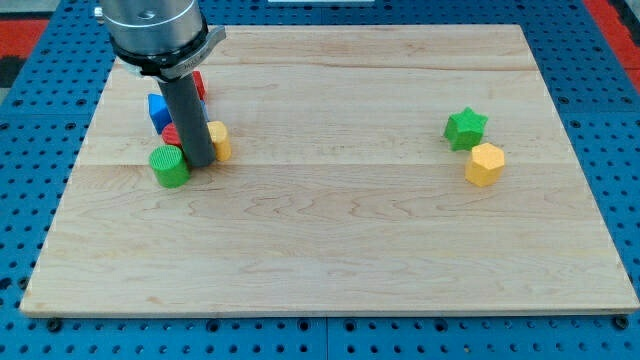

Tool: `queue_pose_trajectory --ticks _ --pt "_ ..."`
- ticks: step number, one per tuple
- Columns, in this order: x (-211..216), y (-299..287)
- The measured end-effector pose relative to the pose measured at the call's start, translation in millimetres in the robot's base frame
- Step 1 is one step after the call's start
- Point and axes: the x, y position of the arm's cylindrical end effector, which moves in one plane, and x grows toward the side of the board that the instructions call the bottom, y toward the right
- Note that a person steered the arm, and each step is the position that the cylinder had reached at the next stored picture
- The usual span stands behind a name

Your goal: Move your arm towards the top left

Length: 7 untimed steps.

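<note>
My dark rod comes down at the view's upper left and my tip [198, 164] rests on the wooden board [330, 240]. It stands in a cluster of blocks. A green cylinder [169, 166] sits just left of the tip. A yellow block [219, 140] sits just right of the rod, partly hidden. A small red block [172, 134] and a blue block [158, 110] lie behind and to the left. Another red block [200, 86] shows above, mostly hidden by the arm.
A green star block [466, 128] and a yellow hexagonal block [485, 164] lie together at the view's right. The arm's metal body [155, 30] hangs over the board's top left corner. A blue pegboard surface [620, 150] surrounds the board.
</note>
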Motion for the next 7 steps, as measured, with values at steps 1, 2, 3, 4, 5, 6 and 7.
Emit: queue_pose_trajectory --ticks 1,2,3,4,5,6,7 --pt "20 38" --pt "51 120" --pt "39 151" --pt "-4 163" --pt "-53 170" --pt "-96 170" --pt "-108 149"
